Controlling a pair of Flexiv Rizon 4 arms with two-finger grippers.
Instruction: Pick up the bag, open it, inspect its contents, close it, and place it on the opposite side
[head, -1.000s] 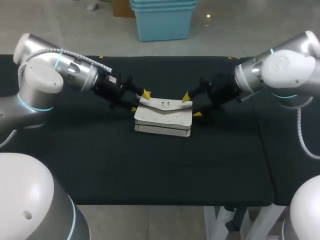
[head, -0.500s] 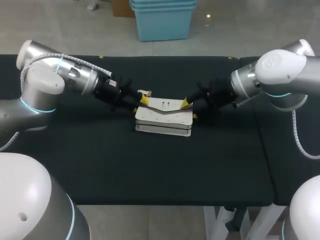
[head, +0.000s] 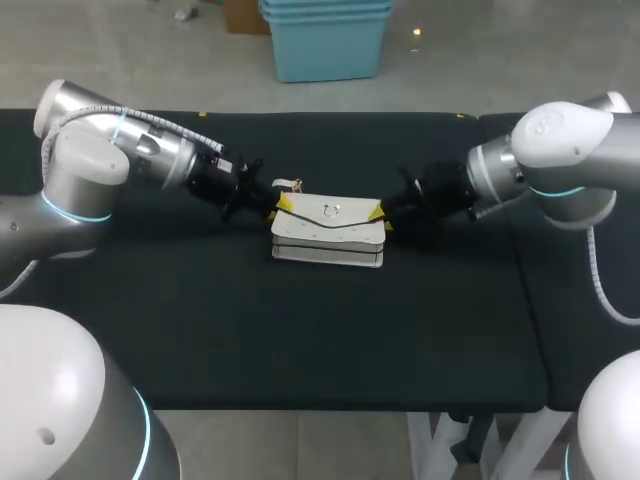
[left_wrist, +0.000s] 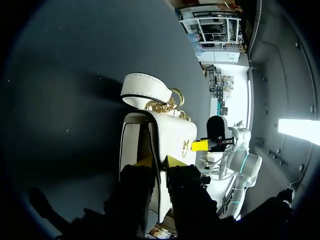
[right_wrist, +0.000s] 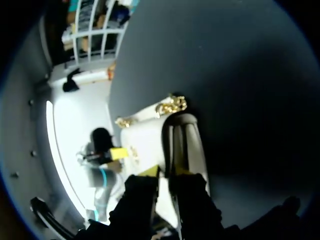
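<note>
Handbag (head: 328, 232) of white leather lies centred on black tabletop (head: 300, 330); left end effector (head: 282, 206) and right end effector (head: 378, 212) each pinch its flap ends

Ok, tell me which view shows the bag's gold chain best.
Left wrist view: the gold chain shows link by link between strap and bag. The right wrist view shows a gold clump; the head view barely shows it.

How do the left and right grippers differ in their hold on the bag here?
The left gripper is at the white bag's left end, the right gripper at its right end. The strap lies close beside the left gripper, away from the right gripper. Both pinch the bag's top edge between their yellow tips.
</note>
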